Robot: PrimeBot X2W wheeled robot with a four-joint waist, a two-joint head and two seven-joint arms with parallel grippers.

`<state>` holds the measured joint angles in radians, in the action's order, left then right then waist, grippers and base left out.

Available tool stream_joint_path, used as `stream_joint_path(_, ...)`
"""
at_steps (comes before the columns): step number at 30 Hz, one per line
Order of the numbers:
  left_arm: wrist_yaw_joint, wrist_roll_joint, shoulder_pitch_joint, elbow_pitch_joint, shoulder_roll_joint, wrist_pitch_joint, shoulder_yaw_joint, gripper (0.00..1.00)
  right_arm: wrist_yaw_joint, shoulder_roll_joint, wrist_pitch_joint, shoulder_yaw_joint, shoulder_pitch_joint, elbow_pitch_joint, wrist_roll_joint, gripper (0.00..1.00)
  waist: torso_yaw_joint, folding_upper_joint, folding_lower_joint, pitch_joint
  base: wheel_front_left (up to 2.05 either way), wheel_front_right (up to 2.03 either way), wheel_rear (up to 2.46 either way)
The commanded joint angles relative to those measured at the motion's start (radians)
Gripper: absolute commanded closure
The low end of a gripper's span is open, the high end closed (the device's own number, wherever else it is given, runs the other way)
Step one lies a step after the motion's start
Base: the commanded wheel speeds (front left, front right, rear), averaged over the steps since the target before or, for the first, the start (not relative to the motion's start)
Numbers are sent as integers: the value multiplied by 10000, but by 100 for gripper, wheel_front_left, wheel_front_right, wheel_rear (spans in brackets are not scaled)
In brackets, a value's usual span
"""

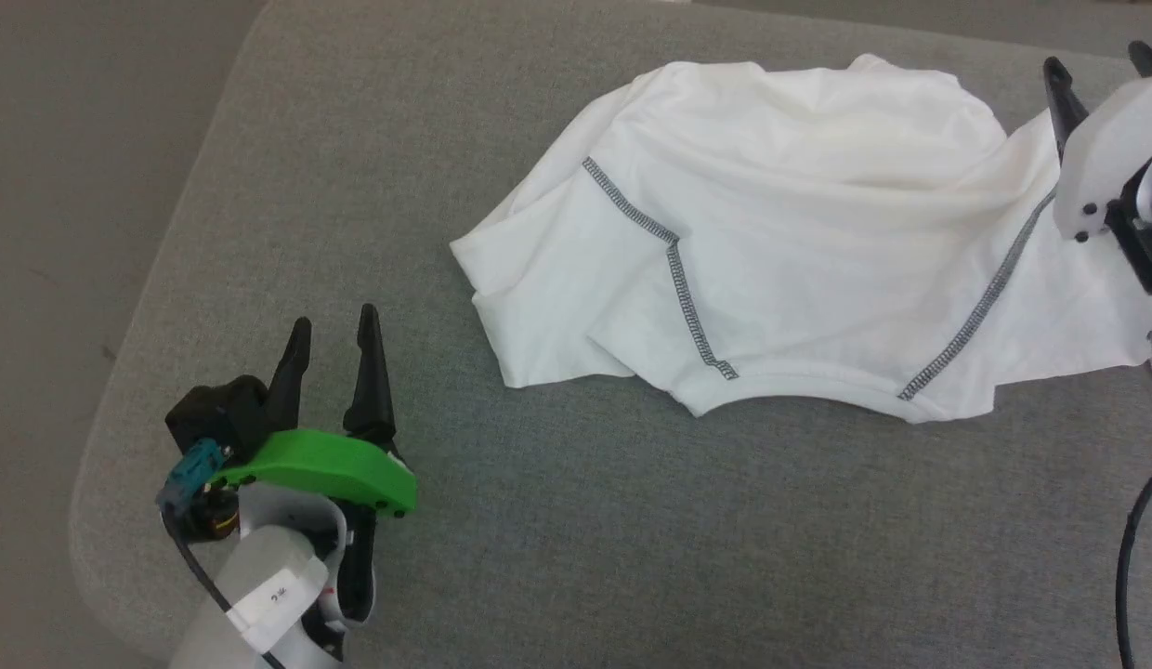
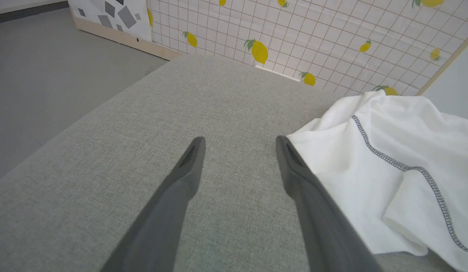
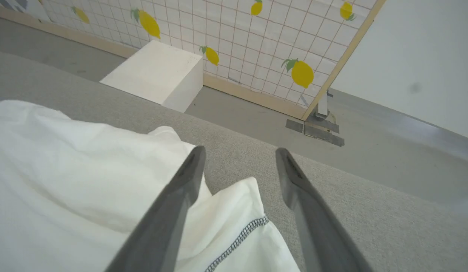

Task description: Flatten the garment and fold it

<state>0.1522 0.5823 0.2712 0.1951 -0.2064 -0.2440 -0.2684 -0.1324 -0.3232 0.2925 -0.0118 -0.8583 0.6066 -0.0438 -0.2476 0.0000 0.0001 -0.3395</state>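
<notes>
The garment (image 1: 780, 242), a white shirt with dark zigzag stitching, lies bunched and rumpled on the grey padded surface (image 1: 539, 520), toward its right half. My left gripper (image 1: 333, 327) stands open at the lower left, well apart from the cloth; in the left wrist view the garment (image 2: 392, 166) lies just right of that gripper (image 2: 239, 145). My right gripper (image 1: 1101, 65) is at the right edge over the garment's right side. The right wrist view shows that gripper (image 3: 239, 155) open, with a fold of the garment (image 3: 234, 211) lying loose below and between the fingers, not pinched.
The grey surface ends in a rounded edge (image 1: 149, 307) at the left, with floor beyond. A white box (image 3: 154, 75) stands on the floor past the far edge, before a lemon-patterned screen (image 3: 256, 49). A dark cable (image 1: 1129, 557) hangs at the lower right.
</notes>
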Motion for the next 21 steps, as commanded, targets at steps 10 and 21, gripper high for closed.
stream_joint_path(10,390,52,-1276,-611,-454,506,88,0,17,1205,-1520,-1582,4343,-2613,-1531,0,1384,0,-1,2427,0,0,0)
stream_joint_path(21,724,542,-1975,-1008,-366,1437,-8,0,17,2530,-938,-2630,7565,-4694,-1782,0,1980,0,-1,2728,0,0,0)
